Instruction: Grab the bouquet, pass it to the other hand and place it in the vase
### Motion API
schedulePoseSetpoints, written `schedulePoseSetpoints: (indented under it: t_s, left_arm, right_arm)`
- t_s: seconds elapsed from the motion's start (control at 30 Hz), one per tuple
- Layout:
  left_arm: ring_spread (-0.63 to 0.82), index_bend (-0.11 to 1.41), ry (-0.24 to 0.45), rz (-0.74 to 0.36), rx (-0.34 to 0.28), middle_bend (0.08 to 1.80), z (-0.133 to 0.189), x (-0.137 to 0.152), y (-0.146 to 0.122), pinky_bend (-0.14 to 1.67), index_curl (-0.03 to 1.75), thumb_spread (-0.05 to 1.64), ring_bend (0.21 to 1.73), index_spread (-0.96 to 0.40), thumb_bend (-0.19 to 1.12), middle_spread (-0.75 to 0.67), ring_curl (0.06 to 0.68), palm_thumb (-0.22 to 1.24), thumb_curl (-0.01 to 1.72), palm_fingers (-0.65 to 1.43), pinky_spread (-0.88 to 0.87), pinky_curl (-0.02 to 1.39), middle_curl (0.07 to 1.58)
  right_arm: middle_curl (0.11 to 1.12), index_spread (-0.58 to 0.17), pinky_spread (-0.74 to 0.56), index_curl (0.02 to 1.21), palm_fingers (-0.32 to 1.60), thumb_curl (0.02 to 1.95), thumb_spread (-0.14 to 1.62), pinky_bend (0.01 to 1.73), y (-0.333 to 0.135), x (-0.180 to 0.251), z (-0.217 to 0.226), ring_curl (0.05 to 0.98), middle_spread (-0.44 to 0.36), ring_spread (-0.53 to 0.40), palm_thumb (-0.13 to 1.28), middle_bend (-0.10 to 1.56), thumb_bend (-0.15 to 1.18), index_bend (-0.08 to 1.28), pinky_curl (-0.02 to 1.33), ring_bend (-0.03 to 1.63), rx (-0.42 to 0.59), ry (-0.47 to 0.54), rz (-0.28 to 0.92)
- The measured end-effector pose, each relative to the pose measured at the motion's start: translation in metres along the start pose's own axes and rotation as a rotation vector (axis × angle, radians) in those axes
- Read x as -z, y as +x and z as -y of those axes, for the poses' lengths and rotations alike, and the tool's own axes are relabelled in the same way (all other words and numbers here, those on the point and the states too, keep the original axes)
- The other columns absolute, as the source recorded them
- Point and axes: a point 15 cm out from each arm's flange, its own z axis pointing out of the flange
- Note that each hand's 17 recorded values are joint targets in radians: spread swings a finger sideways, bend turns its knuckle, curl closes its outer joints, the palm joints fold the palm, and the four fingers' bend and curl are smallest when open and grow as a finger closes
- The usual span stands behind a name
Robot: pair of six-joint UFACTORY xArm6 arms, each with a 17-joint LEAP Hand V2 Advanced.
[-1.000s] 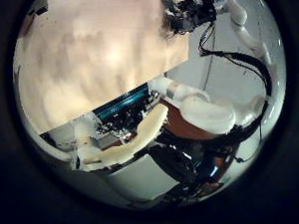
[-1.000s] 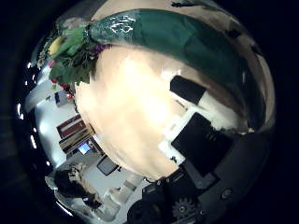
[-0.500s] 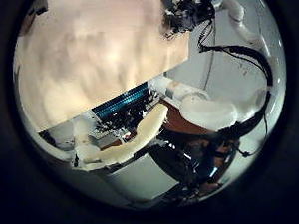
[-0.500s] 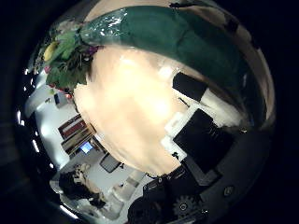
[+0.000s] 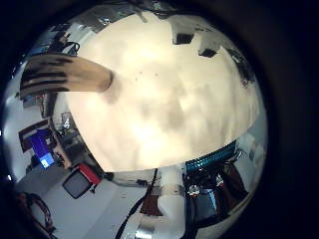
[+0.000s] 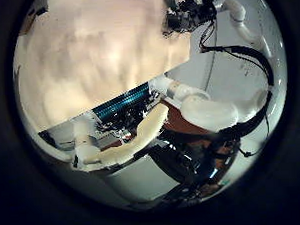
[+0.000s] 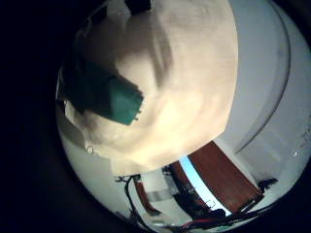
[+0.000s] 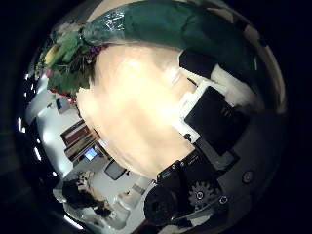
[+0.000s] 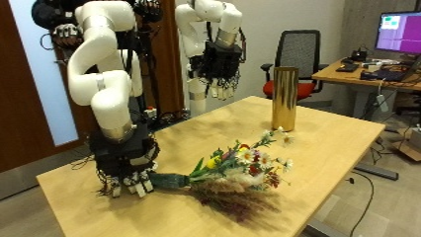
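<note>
The bouquet (image 9: 243,168) lies on the wooden table (image 9: 329,148), flowers toward the vase and green-wrapped stem (image 9: 171,182) toward my right hand (image 9: 127,170). That hand hangs over the stem's end, fingers pointing down and relaxed, with nothing gripped. In the right thumb side palm view the green wrap (image 8: 175,27) runs close past the palm, with the flowers (image 8: 68,58) at one end and the fingers (image 8: 219,117) beside it. The stem's cut end (image 7: 109,95) shows in the right little finger side view. The tall golden vase (image 9: 283,98) (image 5: 70,73) stands upright at the far side. My left hand (image 9: 215,67) hangs open, high above the table.
An office chair (image 9: 300,54) and a desk with a monitor (image 9: 399,30) stand beyond the table. The table's front edge (image 9: 316,207) runs close to the flowers. A dark wooden door (image 9: 20,89) is behind the right arm.
The right palm has come a little closer to the green wrap, which now fills more of its view, and its fingers have shifted inward. The left hand's view is almost unchanged.
</note>
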Motion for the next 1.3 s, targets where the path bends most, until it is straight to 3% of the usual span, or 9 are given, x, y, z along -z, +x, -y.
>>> schedulePoseSetpoints:
  t_s: [0.03, 0.13, 0.17, 0.2, 0.27, 0.53, 0.77, 1.03, 1.3]
  left_arm:
    - [0.16, 0.18, -0.001, 0.0, 0.002, 0.21, 0.0, 0.0, 0.0, 0.29, 0.37, 1.0, 0.57, -0.08, -0.03, 0.06, 0.147, 0.24, 0.28, 0.36, 0.18, 0.29, 0.41]
    - [0.16, 0.18, -0.005, 0.001, 0.001, 0.21, 0.0, -0.002, 0.0, 0.29, 0.37, 1.0, 0.57, -0.08, -0.03, 0.06, 0.148, 0.24, 0.28, 0.36, 0.18, 0.29, 0.41]
    - [0.16, 0.18, -0.005, 0.0, 0.001, 0.21, 0.0, -0.002, 0.0, 0.29, 0.37, 1.0, 0.57, -0.08, -0.03, 0.06, 0.149, 0.24, 0.28, 0.36, 0.18, 0.29, 0.41]
    - [0.16, 0.18, -0.005, 0.001, 0.0, 0.21, 0.0, -0.002, 0.001, 0.29, 0.37, 1.0, 0.57, -0.08, -0.03, 0.06, 0.149, 0.24, 0.28, 0.36, 0.18, 0.29, 0.41]
    - [0.16, 0.18, -0.003, 0.001, 0.001, 0.21, 0.0, -0.001, 0.001, 0.29, 0.37, 1.0, 0.57, -0.08, -0.03, 0.06, 0.15, 0.25, 0.28, 0.36, 0.18, 0.29, 0.41]
    - [0.17, 0.18, -0.009, -0.002, 0.002, 0.21, 0.001, -0.005, 0.0, 0.29, 0.37, 1.0, 0.57, -0.08, -0.03, 0.06, 0.152, 0.25, 0.29, 0.36, 0.18, 0.29, 0.41]
    - [0.17, 0.17, -0.012, -0.003, 0.002, 0.2, 0.001, -0.007, 0.0, 0.29, 0.37, 1.0, 0.56, -0.08, -0.03, 0.06, 0.154, 0.25, 0.29, 0.36, 0.18, 0.29, 0.41]
    - [0.17, 0.18, -0.011, -0.004, 0.008, 0.21, 0.002, -0.007, 0.0, 0.3, 0.37, 1.0, 0.56, -0.08, -0.03, 0.06, 0.156, 0.25, 0.29, 0.36, 0.18, 0.3, 0.41]
    - [0.16, 0.18, -0.009, -0.006, 0.014, 0.2, 0.002, -0.006, -0.001, 0.29, 0.37, 1.0, 0.56, -0.08, -0.03, 0.06, 0.157, 0.25, 0.29, 0.36, 0.18, 0.29, 0.41]
  right_arm:
    - [0.33, -0.349, -0.35, 0.58, 0.9, 0.4, 0.95, 0.9, 0.0, 0.0, 0.0, 0.301, -0.243, -0.323, 0.78, 0.11, -0.02, 0.47, 0.04, 1.12, 0.0, 0.001, 0.0]
    - [0.18, -0.382, -0.49, 0.66, 1.0, 0.41, 0.94, 1.14, -0.004, 0.002, 0.001, 0.375, -0.227, -0.314, 0.81, 0.03, -0.02, 0.63, 0.14, 1.26, 0.008, 0.01, -0.003]
    - [0.19, -0.387, -0.51, 0.66, 1.06, 0.41, 0.93, 1.14, -0.004, 0.002, 0.0, 0.371, -0.263, -0.315, 0.81, 0.13, -0.02, 0.62, 0.14, 1.24, 0.008, 0.01, -0.003]
    - [0.4, -0.386, -0.56, 0.67, 1.32, 0.41, 0.93, 1.03, -0.005, 0.004, 0.001, 0.364, -0.289, -0.307, 0.81, 0.79, -0.03, 0.52, 0.12, 1.13, 0.011, 0.017, -0.003]
    - [0.49, -0.4, -0.57, 0.71, 1.34, 0.41, 0.93, 1.07, -0.007, 0.007, 0.001, 0.393, -0.265, -0.293, 0.82, 0.98, -0.02, 0.58, 0.17, 1.17, 0.014, 0.022, -0.003]
    - [0.63, -0.403, -0.45, 0.86, 1.23, 0.43, 0.92, 1.29, -0.01, 0.024, -0.003, 0.496, -0.228, -0.24, 0.87, 1.18, -0.02, 0.76, 0.33, 1.34, 0.023, 0.064, 0.006]
    - [0.74, -0.363, -0.26, 0.99, 1.12, 0.54, 0.91, 1.49, -0.006, 0.063, -0.017, 0.585, -0.193, -0.214, 1.09, 1.3, 0.0, 0.91, 0.48, 1.42, 0.025, 0.156, 0.03]
    - [0.78, -0.322, -0.22, 1.03, 1.1, 0.69, 0.72, 1.47, 0.0, 0.104, -0.039, 0.629, -0.156, -0.203, 1.19, 1.33, -0.01, 0.95, 0.56, 1.44, 0.075, 0.233, 0.191]
    - [0.8, -0.3, -0.21, 1.04, 1.1, 0.8, 0.5, 1.41, 0.004, 0.129, -0.077, 0.647, -0.151, -0.201, 1.2, 1.34, -0.01, 0.98, 0.62, 1.44, 0.148, 0.209, 0.347]
